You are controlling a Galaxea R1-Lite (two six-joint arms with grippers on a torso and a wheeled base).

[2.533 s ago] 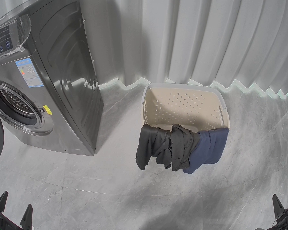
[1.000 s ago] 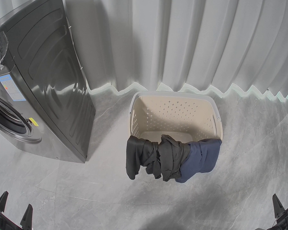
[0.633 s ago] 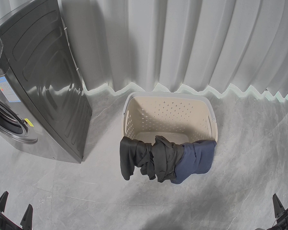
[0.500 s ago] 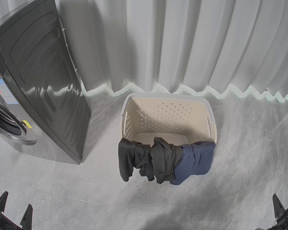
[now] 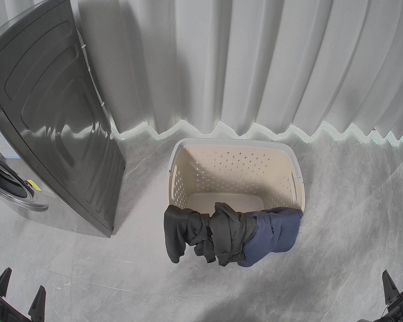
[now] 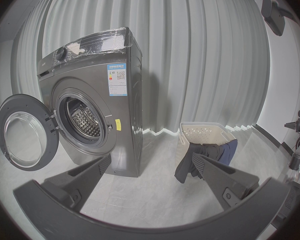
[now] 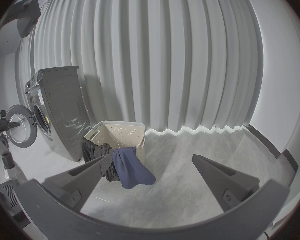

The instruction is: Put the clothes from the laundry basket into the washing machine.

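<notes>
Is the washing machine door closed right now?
No, the door of the washing machine stands wide open to one side, with the drum exposed.

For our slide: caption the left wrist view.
Open washing machine, laundry basket draped with clothes, open left gripper in front.

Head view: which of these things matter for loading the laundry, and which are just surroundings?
Job:
- laundry basket
- dark clothes and navy garment, draped over its near rim
- washing machine, door open
- left end effector and right end effector, both open and empty

Surroundings:
- curtain
- floor
</notes>
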